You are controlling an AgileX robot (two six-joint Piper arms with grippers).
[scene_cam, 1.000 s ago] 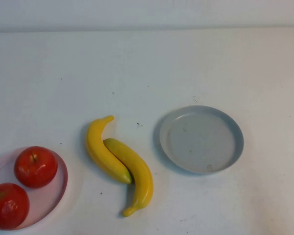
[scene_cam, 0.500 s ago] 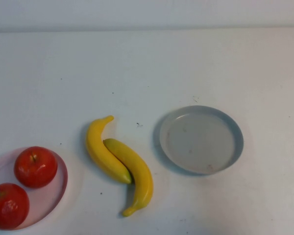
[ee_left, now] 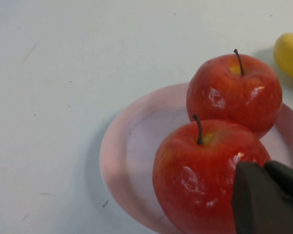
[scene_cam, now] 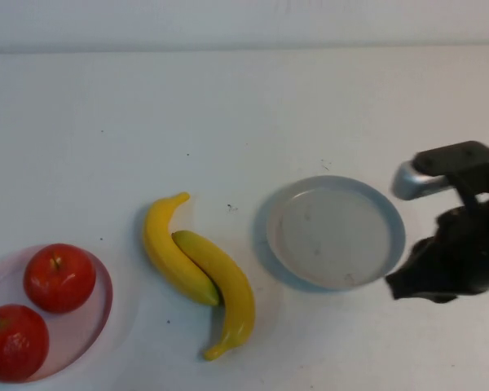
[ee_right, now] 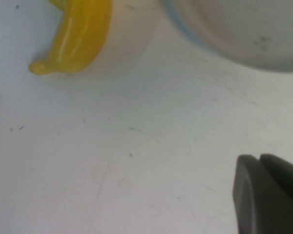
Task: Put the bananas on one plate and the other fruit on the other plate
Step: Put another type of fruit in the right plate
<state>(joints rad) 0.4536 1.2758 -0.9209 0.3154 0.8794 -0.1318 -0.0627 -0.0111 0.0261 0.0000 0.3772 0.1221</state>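
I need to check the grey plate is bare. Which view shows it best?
The high view: the whole grey plate shows, nothing on it, the right gripper beside its rim. The right wrist view catches only an edge; the left wrist view shows none of it.

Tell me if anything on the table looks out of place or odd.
Only the bananas: both lie on the bare table, touching, between the pink plate holding both apples and the grey-blue plate. Right gripper is beside that plate; left gripper is by the apples.

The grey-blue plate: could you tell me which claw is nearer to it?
Right. The right claw sits just beside the grey-blue plate; the left claw is by the apples on the pink plate.
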